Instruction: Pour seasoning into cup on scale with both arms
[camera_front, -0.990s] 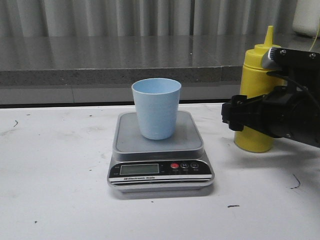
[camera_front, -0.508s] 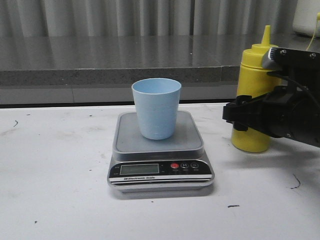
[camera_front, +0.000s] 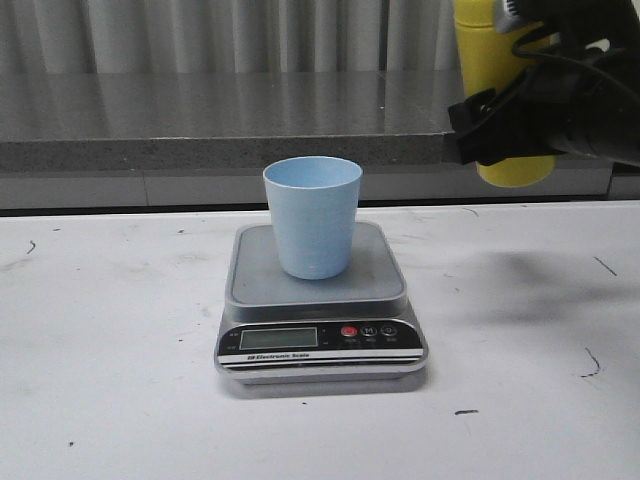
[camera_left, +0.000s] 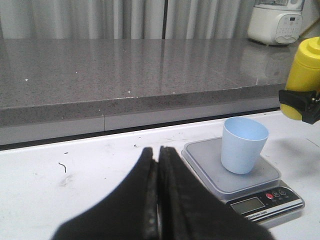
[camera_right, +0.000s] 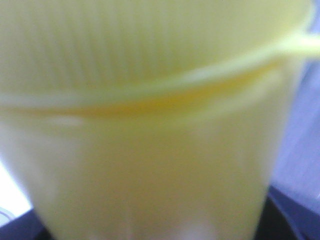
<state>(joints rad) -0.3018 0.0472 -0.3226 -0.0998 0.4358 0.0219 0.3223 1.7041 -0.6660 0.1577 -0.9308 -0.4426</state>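
The light blue cup (camera_front: 312, 216) stands upright on the silver-grey scale (camera_front: 318, 305) in the middle of the white table. My right gripper (camera_front: 500, 130) is shut on the yellow seasoning bottle (camera_front: 490, 60) and holds it in the air, above and to the right of the cup; its cap is cut off by the top of the front view. The bottle fills the right wrist view (camera_right: 150, 125), hiding the fingers. My left gripper (camera_left: 158, 155) is shut and empty, high over the table to the left of the scale (camera_left: 240, 172) and cup (camera_left: 243, 145).
A grey stone counter (camera_front: 200, 125) runs behind the table with curtains beyond. A white appliance (camera_left: 275, 22) stands on the counter at the far right. The bottle's shadow (camera_front: 540, 275) lies on the table right of the scale.
My right gripper has lifted the seasoning bottle off the table, straight up and slightly left. The cup, scale and left gripper have not moved.
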